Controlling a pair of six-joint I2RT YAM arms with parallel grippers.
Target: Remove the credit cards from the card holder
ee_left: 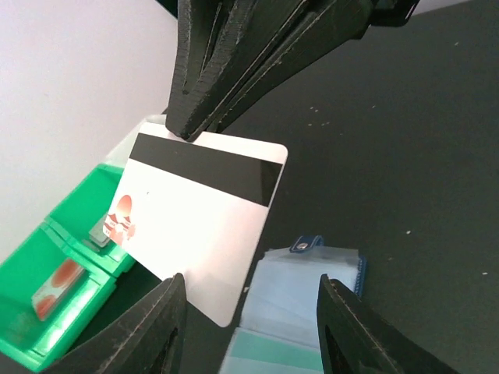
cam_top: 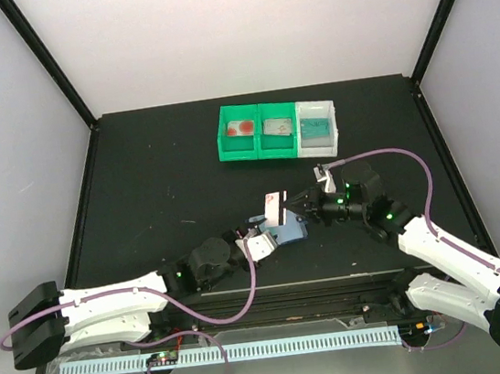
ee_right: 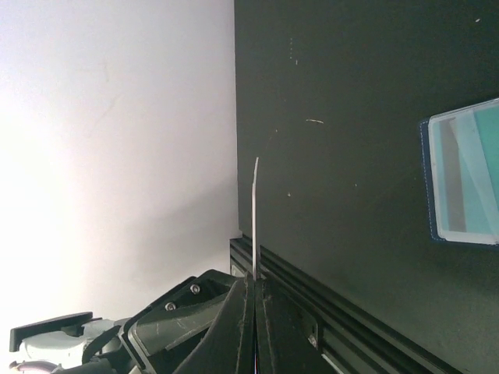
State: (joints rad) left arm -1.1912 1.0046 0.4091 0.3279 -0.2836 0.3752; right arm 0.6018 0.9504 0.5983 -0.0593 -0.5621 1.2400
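The card holder [cam_top: 287, 232] lies open on the black table, its pale blue pockets [ee_left: 312, 288] up and a teal card [ee_left: 273, 344] still in one. My left gripper [cam_top: 260, 242] is open, one finger on each side of the holder's near end [ee_left: 251, 287] and not touching it. My right gripper [cam_top: 295, 203] is shut on a white credit card [ee_left: 195, 226] with a black stripe and red marks, held up above the holder's left side. In the right wrist view that card [ee_right: 255, 210] stands edge-on out of the shut gripper [ee_right: 255, 279], with the holder [ee_right: 464, 175] at the right edge.
Behind the holder stand two joined green trays [cam_top: 222, 135] and a white tray [cam_top: 326, 109]. Each holds one card: one with red circles [cam_top: 241, 128], one greyish [cam_top: 277, 127], one teal [cam_top: 315, 127]. Black frame posts rise at the table's corners.
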